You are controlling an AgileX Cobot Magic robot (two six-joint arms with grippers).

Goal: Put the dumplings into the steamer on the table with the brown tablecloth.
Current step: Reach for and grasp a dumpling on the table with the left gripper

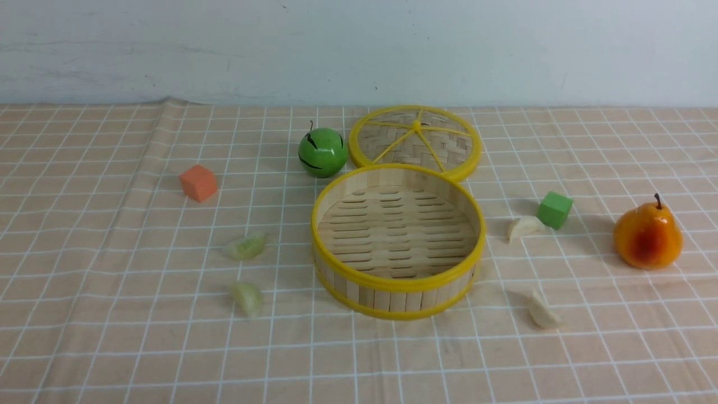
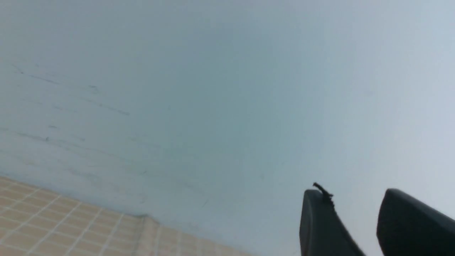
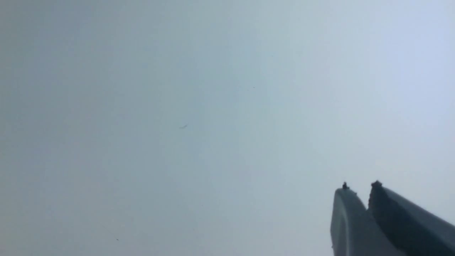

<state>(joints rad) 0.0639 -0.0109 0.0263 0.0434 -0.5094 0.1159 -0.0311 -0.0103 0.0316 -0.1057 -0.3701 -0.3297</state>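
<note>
The steamer (image 1: 392, 283), a round bamboo basket with yellow rims, stands mid-table on the brown tablecloth (image 1: 112, 348) with nothing in it. Two pale green dumplings (image 1: 245, 247) (image 1: 247, 297) lie to its left. Two cream-white dumplings (image 1: 524, 227) (image 1: 543, 310) lie to its right. Neither gripper shows in the front view. In the left wrist view my left gripper (image 2: 353, 193) is open and empty, facing the wall over a corner of the tablecloth (image 2: 53, 220). In the right wrist view my right gripper (image 3: 359, 186) faces bare wall, its tips a narrow gap apart and empty.
The woven lid (image 1: 415, 140) lies flat just behind the steamer, with a green watermelon (image 1: 322, 151) at its left. An orange cube (image 1: 198, 182) sits further left. A green cube (image 1: 555, 210) touches the upper white dumpling, and a pear (image 1: 647, 235) stands at the right.
</note>
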